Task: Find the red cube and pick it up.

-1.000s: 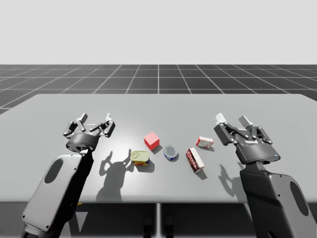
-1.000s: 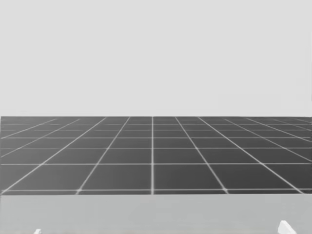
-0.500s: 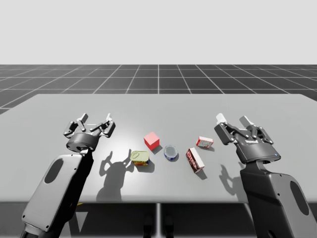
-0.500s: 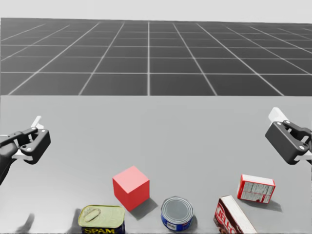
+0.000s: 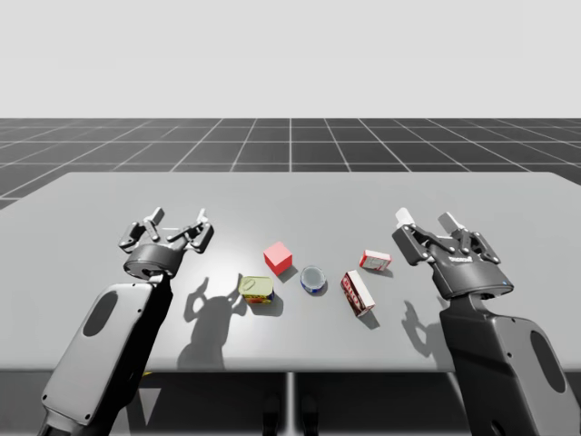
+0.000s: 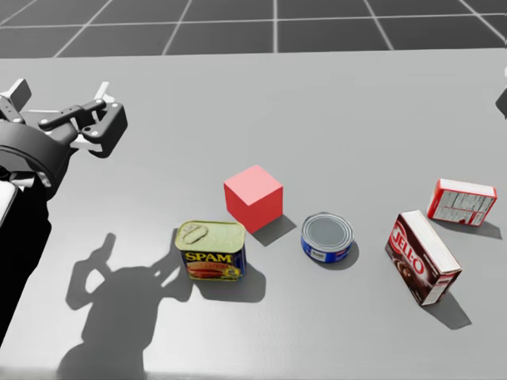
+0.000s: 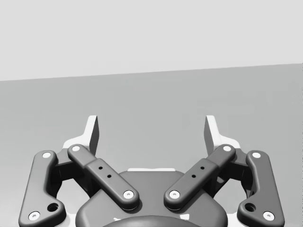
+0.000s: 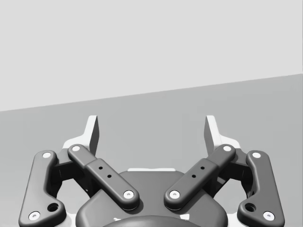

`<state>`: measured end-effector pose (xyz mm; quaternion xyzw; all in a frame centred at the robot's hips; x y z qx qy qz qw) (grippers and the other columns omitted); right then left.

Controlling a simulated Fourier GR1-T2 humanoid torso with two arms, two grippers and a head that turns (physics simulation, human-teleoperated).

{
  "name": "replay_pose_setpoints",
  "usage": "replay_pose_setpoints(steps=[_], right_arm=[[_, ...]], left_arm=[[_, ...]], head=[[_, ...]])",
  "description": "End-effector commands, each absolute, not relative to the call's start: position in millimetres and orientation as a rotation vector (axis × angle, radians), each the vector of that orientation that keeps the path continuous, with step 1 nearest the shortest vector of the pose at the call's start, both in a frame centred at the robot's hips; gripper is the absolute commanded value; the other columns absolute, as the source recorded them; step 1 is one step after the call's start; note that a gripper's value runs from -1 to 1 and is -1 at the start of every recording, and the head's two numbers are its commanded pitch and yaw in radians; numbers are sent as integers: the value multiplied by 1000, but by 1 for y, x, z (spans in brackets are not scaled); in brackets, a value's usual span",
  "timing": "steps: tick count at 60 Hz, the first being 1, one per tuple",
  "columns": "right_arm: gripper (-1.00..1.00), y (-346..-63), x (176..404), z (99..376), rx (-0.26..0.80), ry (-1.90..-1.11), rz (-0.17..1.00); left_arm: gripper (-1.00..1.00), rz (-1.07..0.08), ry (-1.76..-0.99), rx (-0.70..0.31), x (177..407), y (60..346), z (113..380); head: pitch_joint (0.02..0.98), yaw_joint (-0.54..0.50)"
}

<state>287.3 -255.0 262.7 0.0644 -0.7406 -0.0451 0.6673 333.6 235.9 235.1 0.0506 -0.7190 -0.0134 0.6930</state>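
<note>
Resting on the table (image 5: 300, 195), the red cube (image 6: 253, 198) sits just behind the yellow rectangular can (image 6: 211, 250); contact between them cannot be determined. My left gripper (image 5: 177, 219) and right gripper (image 5: 426, 219) hover released, well apart from it. The head view's edge crops my left arm (image 6: 17, 237).

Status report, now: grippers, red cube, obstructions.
Left gripper open, empty. Right gripper open, empty. Red cube untouched between them, nearer left. Yellow can and blue can close beside cube.
</note>
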Motion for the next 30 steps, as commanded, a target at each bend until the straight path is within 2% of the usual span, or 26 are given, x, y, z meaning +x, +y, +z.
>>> replay_pose_setpoints(steps=[1,8,15,20,29,30], right_arm=[[-1000,-255,288,262,144,-1668,-102],[-1000,-255,288,262,143,-1666,-102],[-1000,-255,289,261,136,-1663,-102],[-1000,-254,289,260,130,-1662,-100],[-1000,-254,290,259,120,-1663,-96],[-1000,-254,290,259,120,-1663,-96]], left_arm=[[-1000,-43,-1601,100,333,233,235],[-1000,-73,-1574,59,330,226,235],[-1000,-162,-1472,-32,327,217,233],[-1000,-221,-1415,-35,323,210,234],[-1000,-329,-1295,-103,314,196,246],[-1000,-359,-1263,-137,312,193,248]], head=[[789,65],[790,65],[785,65],[782,65],[785,66],[784,66]])
